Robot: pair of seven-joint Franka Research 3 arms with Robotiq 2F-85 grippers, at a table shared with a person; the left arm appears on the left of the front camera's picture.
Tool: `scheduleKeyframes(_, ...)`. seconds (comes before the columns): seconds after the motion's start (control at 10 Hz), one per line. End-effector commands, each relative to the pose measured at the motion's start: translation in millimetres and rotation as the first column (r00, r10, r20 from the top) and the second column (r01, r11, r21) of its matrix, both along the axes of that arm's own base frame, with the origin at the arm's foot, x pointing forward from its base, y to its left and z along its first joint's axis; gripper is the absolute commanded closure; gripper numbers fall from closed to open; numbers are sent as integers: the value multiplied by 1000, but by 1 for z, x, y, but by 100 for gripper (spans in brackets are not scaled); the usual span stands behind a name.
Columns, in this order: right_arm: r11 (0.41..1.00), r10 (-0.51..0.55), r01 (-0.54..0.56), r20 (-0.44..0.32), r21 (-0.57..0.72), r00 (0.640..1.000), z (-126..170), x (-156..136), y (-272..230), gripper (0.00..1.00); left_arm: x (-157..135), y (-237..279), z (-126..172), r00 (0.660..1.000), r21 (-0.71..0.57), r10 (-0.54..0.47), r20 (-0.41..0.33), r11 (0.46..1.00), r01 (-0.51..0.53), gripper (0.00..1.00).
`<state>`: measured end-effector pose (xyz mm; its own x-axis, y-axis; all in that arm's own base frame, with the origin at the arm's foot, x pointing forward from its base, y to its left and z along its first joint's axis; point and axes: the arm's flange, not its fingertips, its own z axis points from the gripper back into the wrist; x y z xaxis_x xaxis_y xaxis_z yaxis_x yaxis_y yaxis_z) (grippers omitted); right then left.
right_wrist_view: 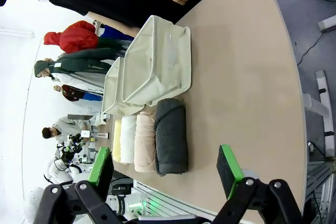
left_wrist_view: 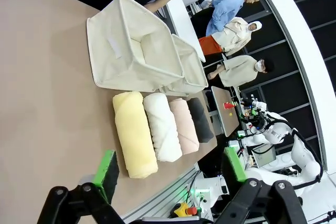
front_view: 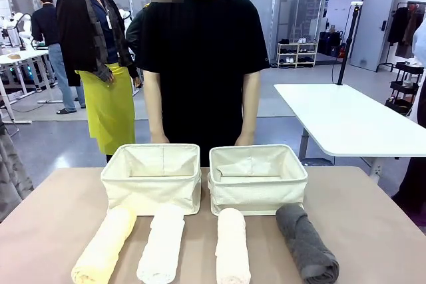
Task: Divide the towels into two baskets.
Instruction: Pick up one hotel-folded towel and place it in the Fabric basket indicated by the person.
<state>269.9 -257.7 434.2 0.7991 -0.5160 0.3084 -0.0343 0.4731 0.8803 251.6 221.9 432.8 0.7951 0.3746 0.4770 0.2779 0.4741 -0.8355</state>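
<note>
The left gripper (left_wrist_view: pixel 170 166) and right gripper (right_wrist_view: pixel 164 165) both gape empty, and the four towels (front_view: pixel 162 244) lie in a row on the worktop (front_view: pixel 373 231) just before the two empty baskets (front_view: pixel 152 194), so sorting seems unstarted and the next move likely calls for lowering onto an outer roll.

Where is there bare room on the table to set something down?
Bare table left of the yellow towel and left basket, and right of the grey towel and right basket. The middle is crowded. Both baskets stand empty.
</note>
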Motion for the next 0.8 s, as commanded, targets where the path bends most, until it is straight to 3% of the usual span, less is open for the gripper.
scheduleKeyframes(0.0, 1000, -1, 1, 32, 4, 999, 1, -2, 3, 0, -2, 2, 3, 1000, -11, -5, 26, 1000, 6, 0)
scheduleKeyframes(0.7, 1000, -1, 1, 32, 4, 999, 1, -2, 3, 0, -2, 2, 3, 1000, -11, -5, 26, 1000, 6, 0)
